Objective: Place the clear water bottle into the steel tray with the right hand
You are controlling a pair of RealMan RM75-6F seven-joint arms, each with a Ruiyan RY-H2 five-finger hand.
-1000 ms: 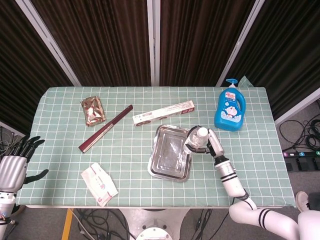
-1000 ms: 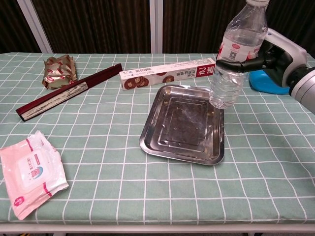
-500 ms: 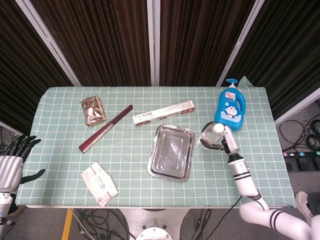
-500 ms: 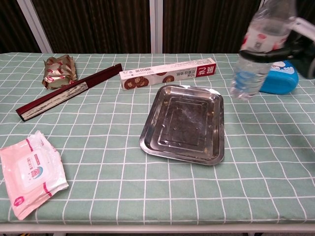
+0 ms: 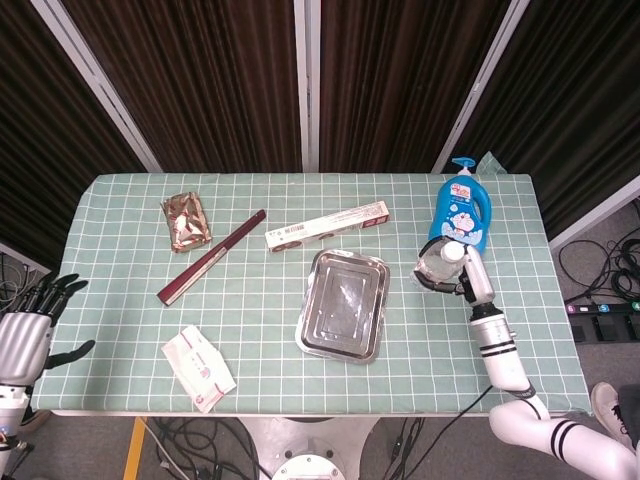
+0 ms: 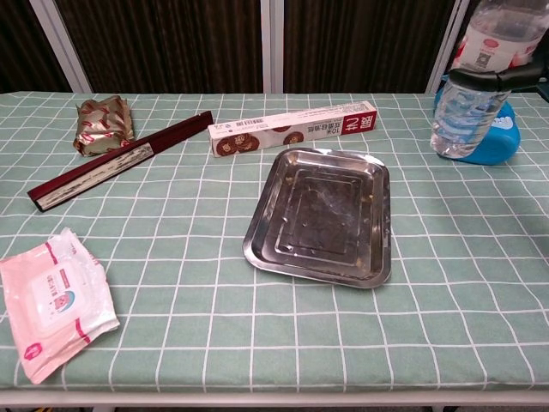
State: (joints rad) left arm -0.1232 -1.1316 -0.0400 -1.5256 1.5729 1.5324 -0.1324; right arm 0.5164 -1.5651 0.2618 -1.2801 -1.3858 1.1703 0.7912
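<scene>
My right hand (image 5: 452, 276) holds the clear water bottle (image 6: 479, 79) upright in the air, my dark fingers (image 6: 489, 76) wrapped around its middle just under the label. The bottle hangs above the right part of the table (image 5: 250, 300), beside the steel tray (image 5: 343, 305) on its right and apart from it, with its base in front of the blue soap bottle (image 5: 461, 217) that lies near the far right corner. The tray lies flat near the middle of the table with nothing in it.

My left hand (image 5: 28, 330) hangs off the left edge of the table near the front corner, fingers spread and holding nothing.

A long carton (image 5: 327, 226) lies behind the tray, toward the far edge. A dark red flat stick (image 5: 211, 256) lies slantwise on the left half, and a gold foil packet (image 5: 186, 220) rests beside it nearer the far left corner. A pack of wet wipes (image 5: 199, 367) lies by the front edge on the left.
</scene>
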